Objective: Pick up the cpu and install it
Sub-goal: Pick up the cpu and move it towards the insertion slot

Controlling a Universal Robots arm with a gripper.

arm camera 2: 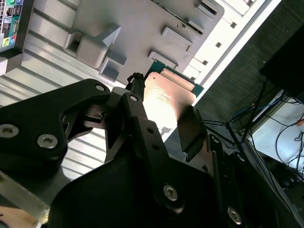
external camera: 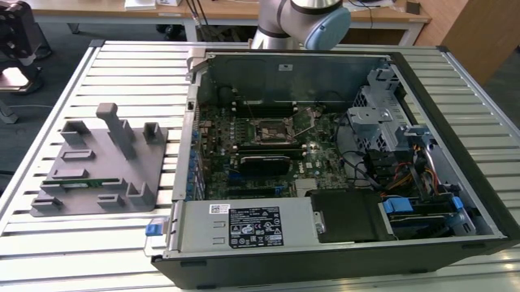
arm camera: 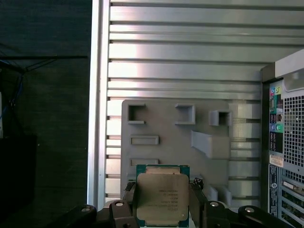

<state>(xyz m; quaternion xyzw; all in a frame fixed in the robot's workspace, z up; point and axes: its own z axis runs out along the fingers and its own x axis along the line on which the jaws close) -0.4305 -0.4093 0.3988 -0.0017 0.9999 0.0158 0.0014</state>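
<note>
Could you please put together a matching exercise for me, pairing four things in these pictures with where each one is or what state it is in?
Things:
1. cpu
2. memory stick
3. grey holder
4. computer case

Places or states:
A. lying on the grey holder
B. open on top
C. between the fingers of the gripper
D. on the table, at the exterior view's left of the computer case

Pairs: 1-C, 2-A, 3-D, 4-B
</note>
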